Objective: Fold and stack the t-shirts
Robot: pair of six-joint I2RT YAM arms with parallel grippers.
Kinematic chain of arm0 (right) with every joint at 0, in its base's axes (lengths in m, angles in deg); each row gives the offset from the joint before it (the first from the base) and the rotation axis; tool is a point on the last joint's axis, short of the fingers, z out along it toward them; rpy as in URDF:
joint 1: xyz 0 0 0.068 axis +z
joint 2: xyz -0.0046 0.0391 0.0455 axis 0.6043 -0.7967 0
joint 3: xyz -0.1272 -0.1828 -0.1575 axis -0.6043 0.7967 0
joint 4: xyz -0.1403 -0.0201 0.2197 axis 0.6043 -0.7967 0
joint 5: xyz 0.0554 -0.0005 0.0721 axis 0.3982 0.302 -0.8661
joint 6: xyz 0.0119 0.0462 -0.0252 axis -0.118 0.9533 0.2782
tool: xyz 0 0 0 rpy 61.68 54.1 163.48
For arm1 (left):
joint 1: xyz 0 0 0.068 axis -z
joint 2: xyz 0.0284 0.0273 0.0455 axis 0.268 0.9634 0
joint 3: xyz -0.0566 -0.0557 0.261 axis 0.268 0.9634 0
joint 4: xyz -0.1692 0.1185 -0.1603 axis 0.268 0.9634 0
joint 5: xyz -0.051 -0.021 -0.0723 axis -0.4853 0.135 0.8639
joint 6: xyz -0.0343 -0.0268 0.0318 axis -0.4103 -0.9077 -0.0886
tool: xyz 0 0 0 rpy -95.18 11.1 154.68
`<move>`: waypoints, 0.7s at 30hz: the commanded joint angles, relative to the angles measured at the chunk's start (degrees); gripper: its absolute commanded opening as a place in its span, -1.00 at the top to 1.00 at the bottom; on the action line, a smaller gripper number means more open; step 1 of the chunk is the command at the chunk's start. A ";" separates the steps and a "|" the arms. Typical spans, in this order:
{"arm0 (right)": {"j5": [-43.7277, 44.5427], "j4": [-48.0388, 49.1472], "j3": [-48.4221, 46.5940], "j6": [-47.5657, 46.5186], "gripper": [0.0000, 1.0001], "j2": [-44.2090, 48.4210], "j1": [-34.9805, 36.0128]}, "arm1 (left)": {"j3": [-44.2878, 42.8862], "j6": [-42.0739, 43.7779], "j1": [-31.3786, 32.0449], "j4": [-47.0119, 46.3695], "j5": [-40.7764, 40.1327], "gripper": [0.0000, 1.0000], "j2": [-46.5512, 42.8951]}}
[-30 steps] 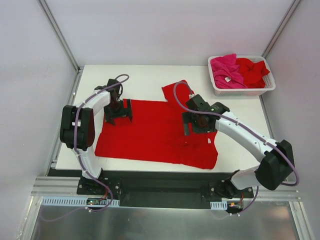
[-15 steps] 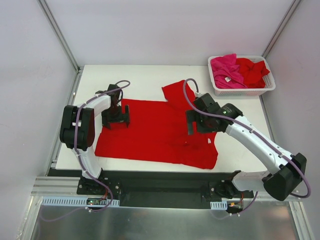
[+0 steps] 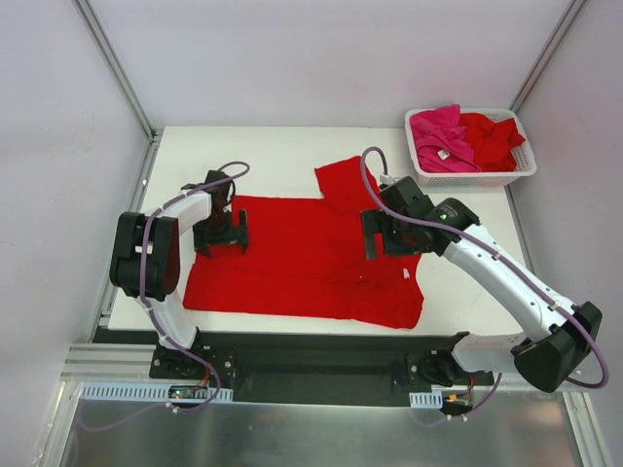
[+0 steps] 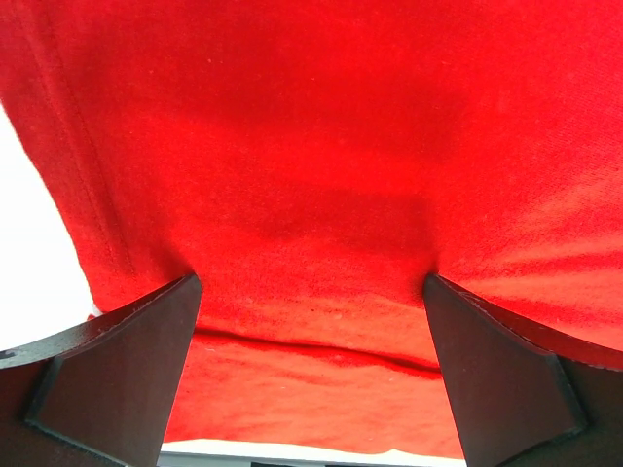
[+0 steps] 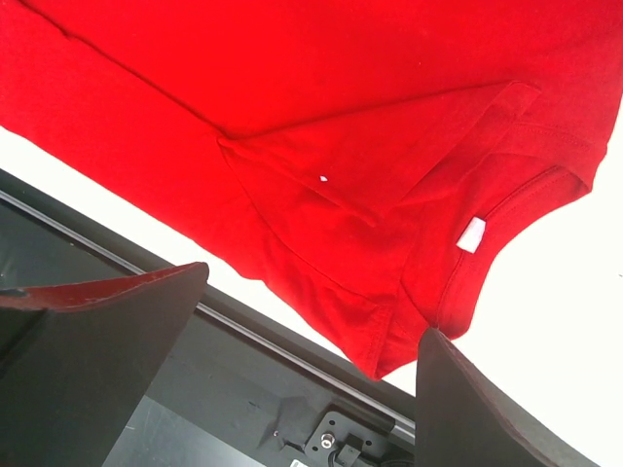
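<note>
One red t-shirt point(image 3: 292, 263) lies spread flat on the white table point(image 3: 273, 156), a sleeve point(image 3: 343, 182) pointing to the far side. Its collar with a white label point(image 5: 471, 234) shows in the right wrist view. My left gripper point(image 3: 222, 233) stands open low over the shirt's far left part; red cloth point(image 4: 311, 175) with a shallow crease fills its view between the fingers point(image 4: 117, 360). My right gripper point(image 3: 389, 233) hangs open above the shirt's right part, near the collar, holding nothing. More t-shirts, a magenta-pink one point(image 3: 438, 136) and a red one point(image 3: 493, 136), lie bunched in the basket.
The white slotted basket point(image 3: 472, 178) stands at the far right corner of the table. A black rail point(image 5: 253, 389) runs along the near table edge. White walls and metal posts enclose the table on three sides.
My left gripper has slid a little toward the near left over the shirt. My right gripper has risen over the same spot. Both stay open.
</note>
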State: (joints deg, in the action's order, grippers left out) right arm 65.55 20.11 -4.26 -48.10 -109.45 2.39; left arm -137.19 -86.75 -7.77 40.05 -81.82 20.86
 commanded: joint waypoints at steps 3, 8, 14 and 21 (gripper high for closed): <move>-1.02 -1.12 -1.32 -0.88 -0.99 0.57 -0.11 | 0.39 0.87 -1.44 1.14 -0.33 -0.98 -2.92; -1.28 0.81 1.04 -1.85 -1.00 -0.22 0.15 | -3.92 0.35 -0.92 3.33 0.02 -0.99 -8.44; -1.98 8.63 8.77 -2.55 -0.79 -0.92 1.21 | -7.71 -1.32 1.98 4.84 10.29 -0.99 -16.62; 3.81 18.99 16.87 -2.63 -0.62 -5.49 7.61 | -2.18 -3.34 3.04 4.31 19.18 -0.99 -26.02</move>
State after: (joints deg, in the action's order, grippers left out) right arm 65.05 31.63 9.86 -49.85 -112.95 6.00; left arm -142.28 -88.46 -5.02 42.54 -69.21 -0.78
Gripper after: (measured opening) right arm 0.846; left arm 0.993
